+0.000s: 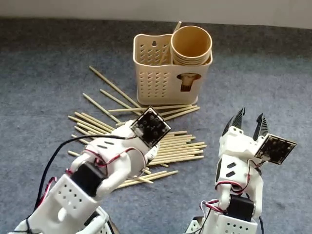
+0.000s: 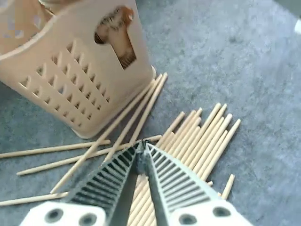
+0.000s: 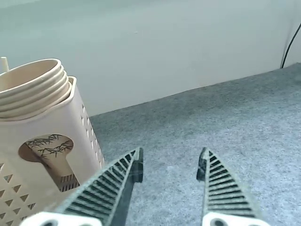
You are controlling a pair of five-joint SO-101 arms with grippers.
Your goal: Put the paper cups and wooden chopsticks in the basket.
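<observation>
Hovering over the pile, the left gripper has its jaws pressed together, tips meeting well above the chopsticks, with nothing visibly caught between them. Those chopsticks lie scattered across the grey mat: a tight bundle in the middle, loose ones fanning out to the left, and a few running right up to the near wall of the basket. The basket stands upright at the far centre, and the paper cups sit stacked inside its right side, one stick poking up behind them. Over on the right, the right gripper hangs with jaws half open, holding nothing, near the basket but apart from it.
</observation>
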